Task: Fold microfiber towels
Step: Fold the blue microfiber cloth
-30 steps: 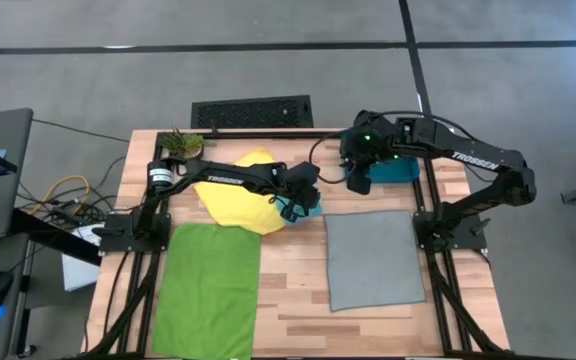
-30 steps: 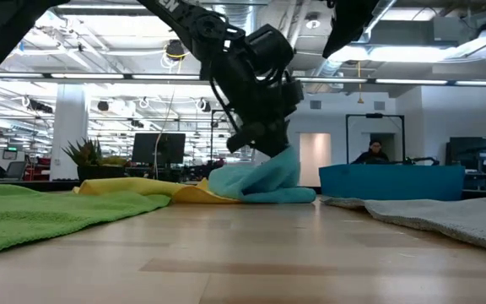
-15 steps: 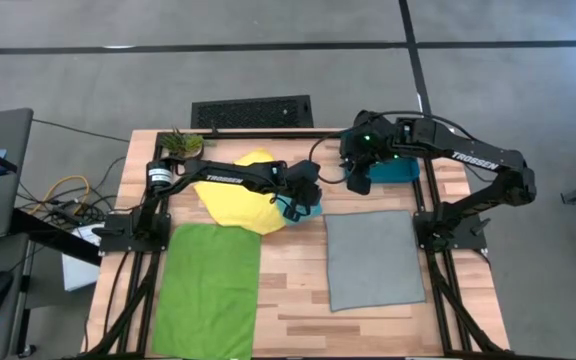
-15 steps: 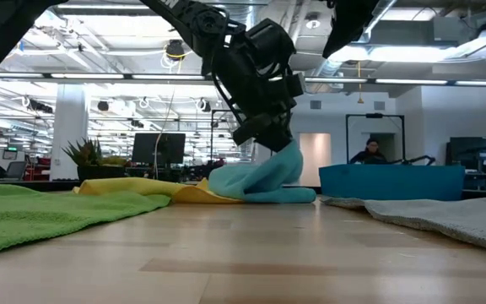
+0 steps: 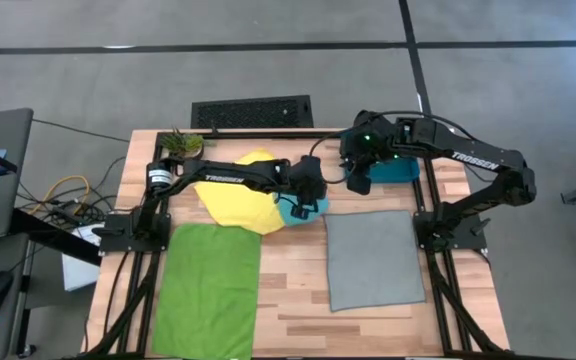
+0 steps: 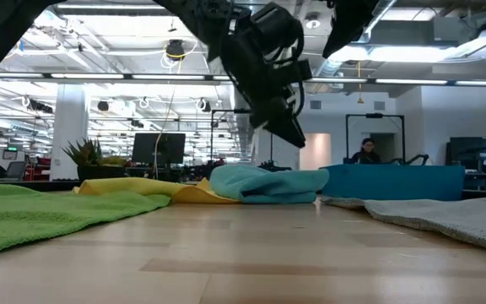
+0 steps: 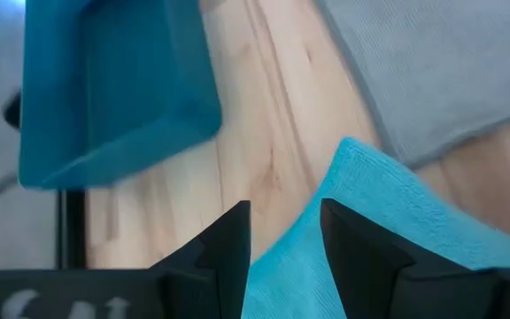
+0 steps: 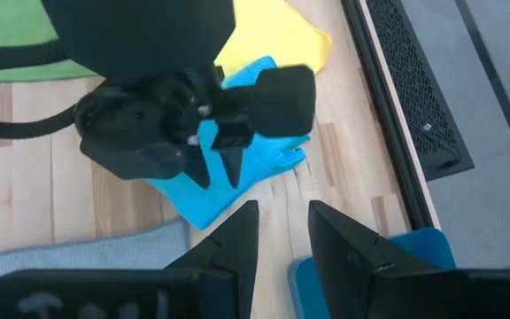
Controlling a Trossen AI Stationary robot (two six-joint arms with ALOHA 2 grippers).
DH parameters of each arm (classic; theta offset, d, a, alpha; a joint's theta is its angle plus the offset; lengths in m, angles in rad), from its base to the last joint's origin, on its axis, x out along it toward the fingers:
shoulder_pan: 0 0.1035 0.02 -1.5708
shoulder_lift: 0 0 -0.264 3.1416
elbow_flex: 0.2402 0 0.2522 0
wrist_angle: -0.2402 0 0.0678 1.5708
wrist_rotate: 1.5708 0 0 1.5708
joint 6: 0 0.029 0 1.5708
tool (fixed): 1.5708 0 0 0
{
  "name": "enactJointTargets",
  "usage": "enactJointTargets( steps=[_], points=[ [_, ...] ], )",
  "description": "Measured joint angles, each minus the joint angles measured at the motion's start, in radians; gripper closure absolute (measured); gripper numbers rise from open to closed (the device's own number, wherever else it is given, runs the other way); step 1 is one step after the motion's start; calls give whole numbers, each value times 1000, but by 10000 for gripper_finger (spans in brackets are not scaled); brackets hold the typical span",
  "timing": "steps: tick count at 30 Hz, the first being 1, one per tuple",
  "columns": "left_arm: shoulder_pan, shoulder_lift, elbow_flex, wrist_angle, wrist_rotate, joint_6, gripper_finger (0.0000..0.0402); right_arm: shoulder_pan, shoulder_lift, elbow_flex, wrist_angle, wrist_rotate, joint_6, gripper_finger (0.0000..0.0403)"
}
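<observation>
Hanging just above the crumpled light turquoise-blue towel (image 6: 267,183), the left claw (image 6: 287,127) has its fingers apart and grips nothing. That towel lies in a low heap on the wooden table (image 5: 298,290), overlapping the edge of the yellow towel (image 5: 236,203) near the table's middle. The lime green towel (image 5: 208,288) lies flat at the left front and the grey towel (image 5: 373,258) flat at the right front. The right claw (image 8: 282,232) waits raised near the dark teal-blue bin (image 5: 393,172), fingers slightly apart with nothing between them.
</observation>
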Motion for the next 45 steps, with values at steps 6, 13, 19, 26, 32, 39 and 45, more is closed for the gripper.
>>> enactJointTargets(
  steps=[6,13,19,26,32,39,45],
  points=[
    [55,-1,140,-328,138,-187,269,0,0,0,0,0,0,278],
    [152,-13,165,-581,333,-307,269,2,0,0,-27,0,-44,278],
    [170,-75,165,-686,262,-334,269,25,0,0,-67,0,-62,278],
    [168,-189,67,-712,312,-487,269,43,0,0,-67,-2,-61,278],
    [170,-306,-130,-656,368,-731,269,47,0,0,-37,-7,-87,278],
    [223,-401,-360,-364,368,-1082,269,47,0,0,33,-9,-90,278],
    [270,-394,-491,-151,370,-1274,269,53,54,0,77,-25,-108,278]
  ],
)
